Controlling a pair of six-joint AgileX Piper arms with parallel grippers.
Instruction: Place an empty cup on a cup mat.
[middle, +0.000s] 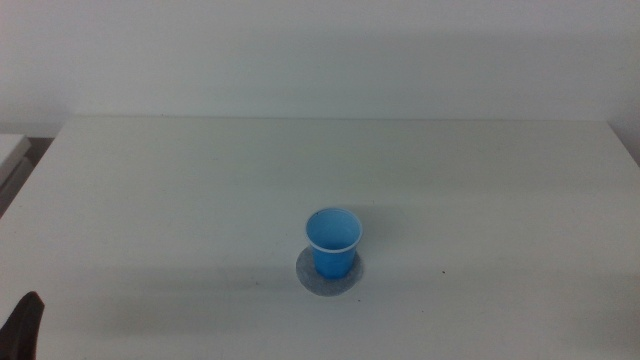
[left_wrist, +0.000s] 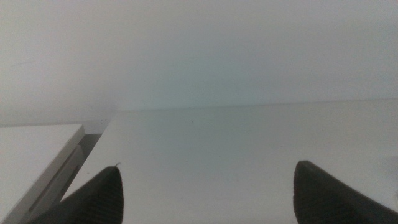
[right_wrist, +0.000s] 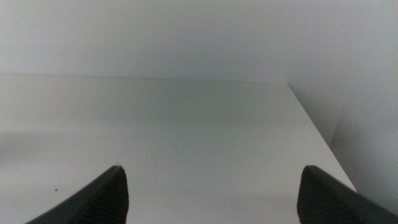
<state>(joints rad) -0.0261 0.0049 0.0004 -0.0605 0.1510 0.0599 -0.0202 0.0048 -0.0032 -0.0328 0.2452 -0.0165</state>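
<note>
The bright blue cup (middle: 333, 243) stands upright on the grey speckled cup mat (middle: 331, 277), near the front middle of the table in the middle view. The cup looks empty. My left gripper (left_wrist: 205, 186) is open, its jaws wide apart over bare table; only a dark tip of it (middle: 24, 325) shows at the bottom left edge of the middle view, far from the cup. My right gripper (right_wrist: 211, 190) is open over bare table and is out of the middle view. Neither wrist view shows the cup or the mat.
The white table (middle: 200, 190) ends at a pale wall behind. A lower white surface (left_wrist: 31, 155) adjoins the table's left edge. The table's right edge (right_wrist: 317, 134) shows in the right wrist view.
</note>
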